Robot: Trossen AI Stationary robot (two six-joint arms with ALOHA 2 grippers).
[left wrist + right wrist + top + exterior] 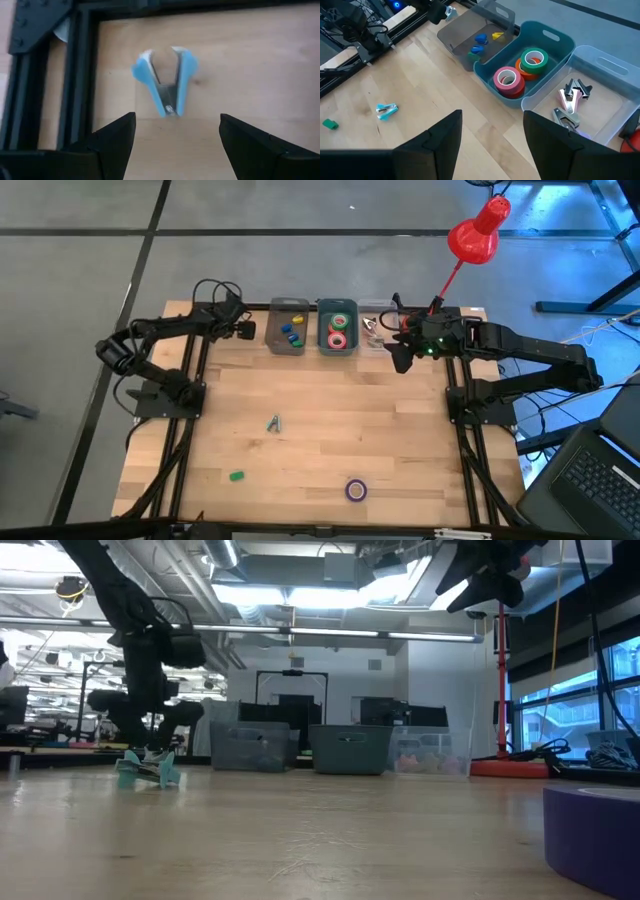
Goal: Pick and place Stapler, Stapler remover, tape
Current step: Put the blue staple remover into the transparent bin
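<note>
From above, a small blue staple remover (274, 423) lies on the bare wooden counter (330, 410), a green block (236, 476) and a purple tape roll (356, 490) nearer the front edge; the left claw (246, 330) hovers at the back by the grey bin (287, 327), well apart from that remover, and the right claw (400, 358) hangs beside the clear bin (374, 330), with the teal bin (338, 327) of tape rolls between the two. At counter height, the blue remover (146, 768) rests on the wood, the three bins stand in a row behind it, and the purple roll (595, 830) looms at the near right. The left wrist view shows a blue-handled staple remover (166, 80) lying on the wood beside a black frame rail (77, 75), ahead of the spread fingers (112, 137), which touch nothing. The right wrist view shows its own fingers (552, 132) parted and empty above the counter, the teal bin (555, 42) ahead holding a pink roll (508, 80), an orange one and a green roll (534, 57), the clear bin (615, 95) holding staple removers (570, 102), and the blue remover (386, 110) off to the side.
</note>
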